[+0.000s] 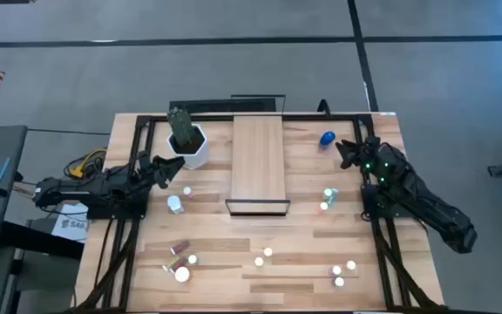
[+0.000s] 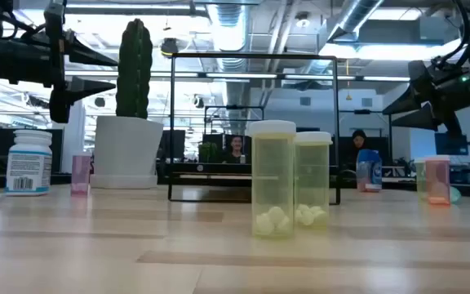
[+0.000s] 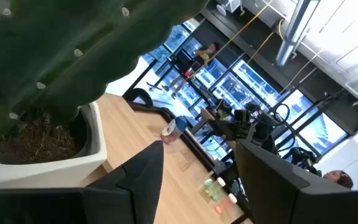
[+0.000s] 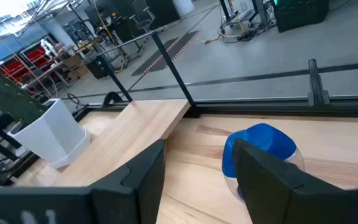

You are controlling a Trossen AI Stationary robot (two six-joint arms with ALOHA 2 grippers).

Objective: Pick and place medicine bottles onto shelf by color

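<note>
1. High view: the left arm lay low along the table's (image 1: 260,279) left edge, reaching toward the middle. Its left pincer (image 1: 162,171) sat just beside the white pot with the cactus (image 1: 187,139), fingers parted and holding nothing.
2. The right arm came in from the right edge, bent toward the far right corner. The right pincer (image 1: 345,152) stood open and empty, just short of the blue bottle (image 1: 327,139).
3. The shelf (image 1: 258,166) ran down the table's middle from the far edge, bare of bottles. The small bottles (image 1: 175,204) were scattered on both sides of it and along the near edge.
4. Low view: both arms hung above the table surface. Two clear yellowish bottles (image 2: 273,179) with white caps stood side by side near the camera. A white labelled bottle (image 2: 29,162) and a pink one (image 2: 81,173) stood to the cactus pot's left.
5. Left wrist view: the dark fingers (image 3: 143,175) were spread apart with nothing held between them, the pot's white wall close alongside.
6. Right wrist view: the fingers (image 4: 143,177) were parted. The blue bottle lay just beyond one fingertip, partly hidden by it, not gripped.
</note>
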